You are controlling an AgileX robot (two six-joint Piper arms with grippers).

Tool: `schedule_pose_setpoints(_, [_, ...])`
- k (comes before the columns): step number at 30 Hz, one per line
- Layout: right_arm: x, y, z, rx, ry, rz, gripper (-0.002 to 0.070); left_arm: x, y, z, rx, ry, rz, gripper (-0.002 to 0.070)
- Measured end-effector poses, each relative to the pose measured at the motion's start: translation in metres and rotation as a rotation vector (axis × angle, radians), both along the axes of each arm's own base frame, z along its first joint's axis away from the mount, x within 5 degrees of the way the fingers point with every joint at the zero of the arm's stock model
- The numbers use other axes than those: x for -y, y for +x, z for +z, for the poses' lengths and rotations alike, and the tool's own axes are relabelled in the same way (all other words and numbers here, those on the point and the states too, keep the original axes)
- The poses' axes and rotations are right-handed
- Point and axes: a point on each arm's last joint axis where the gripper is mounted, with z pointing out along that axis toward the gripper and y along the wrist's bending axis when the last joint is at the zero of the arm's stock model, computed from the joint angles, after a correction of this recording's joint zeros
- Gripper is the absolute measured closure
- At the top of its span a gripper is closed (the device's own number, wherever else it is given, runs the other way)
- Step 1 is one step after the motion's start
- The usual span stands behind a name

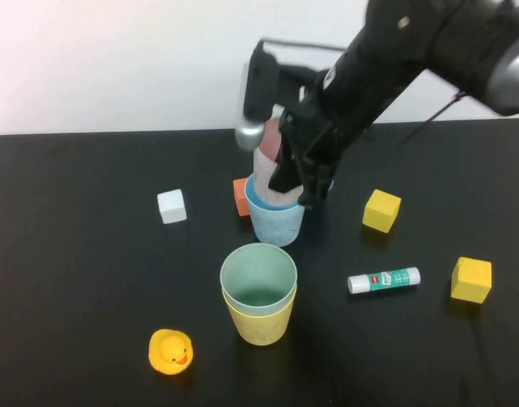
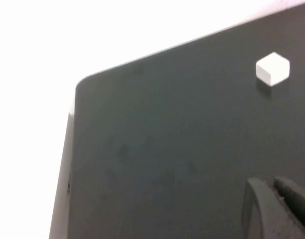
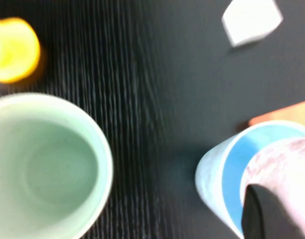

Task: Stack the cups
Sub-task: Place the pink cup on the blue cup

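Note:
My right gripper [image 1: 295, 180] is shut on the pink cup [image 1: 266, 158] and holds it tilted, with its lower end inside the mouth of the light blue cup [image 1: 276, 222], which stands upright mid-table. In the right wrist view one dark finger [image 3: 264, 214] lies against the pink cup [image 3: 284, 162] inside the blue cup [image 3: 225, 162]. The pale green cup [image 1: 258, 280] sits nested in the yellow cup [image 1: 261, 326] nearer the front. The green cup also shows in the right wrist view [image 3: 48, 164]. My left gripper [image 2: 274, 199] is shut, empty, over bare table, out of the high view.
An orange cube [image 1: 240, 196] sits just left of the blue cup. A white cube [image 1: 171, 206] lies further left. Two yellow cubes [image 1: 382, 210] [image 1: 471, 280] and a glue stick [image 1: 383, 280] lie to the right. A yellow duck [image 1: 170, 351] is front left.

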Motion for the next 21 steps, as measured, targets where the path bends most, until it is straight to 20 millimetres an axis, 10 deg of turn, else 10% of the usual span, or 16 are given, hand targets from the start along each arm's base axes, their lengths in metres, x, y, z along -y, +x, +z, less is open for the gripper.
schedule_pose_setpoints(13, [-0.006, 0.01, -0.018, -0.062, -0.036, -0.01, 0.0636, 0.002, 0.003, -0.007, 0.012, -0.022, -0.004, 0.0668])
schedule_pose_setpoints(21, [-0.008, 0.008, -0.017, -0.101, -0.01, -0.04, 0.0472, 0.003, 0.003, -0.008, 0.016, -0.019, -0.006, 0.0668])
